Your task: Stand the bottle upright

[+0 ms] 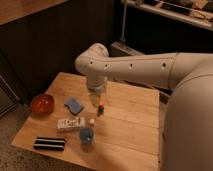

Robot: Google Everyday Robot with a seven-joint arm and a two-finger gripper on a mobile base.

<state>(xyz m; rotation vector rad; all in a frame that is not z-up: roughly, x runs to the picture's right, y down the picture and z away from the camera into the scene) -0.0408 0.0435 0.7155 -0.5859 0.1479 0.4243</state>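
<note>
Now, nearest the camera and well in front of the gripper [98, 101], off to its left in the view, a black striped block [49, 144] lies flat by the front edge of the wooden table [131, 136]. A little further in, still in front of the gripper and slightly to its left, a small round blue cup [86, 135] stands upright. Just behind the cup is the bottle [71, 123], white with dark label marks. It lies on its side, its long body running across the view and its small white cap pointing right, toward the line below the gripper. It sits in front of the gripper and to its left, near it but apart, and nothing is gripping it.

Next comes the orange stick [101, 107], right below the fingertips on their near side; whether it touches them I cannot tell. The gripper itself hangs over the middle of the table, pointing straight down, its two fingers partly open.

To the left of the gripper, at about its own depth, a blue sponge [74, 105] lies flat. Further left again, well apart, a red bowl [42, 103] sits by the table's left edge. Above and behind the gripper the white arm [135, 70] bends down from the right, and behind that is a dark wall with a shelf [170, 12] at the top right
</note>
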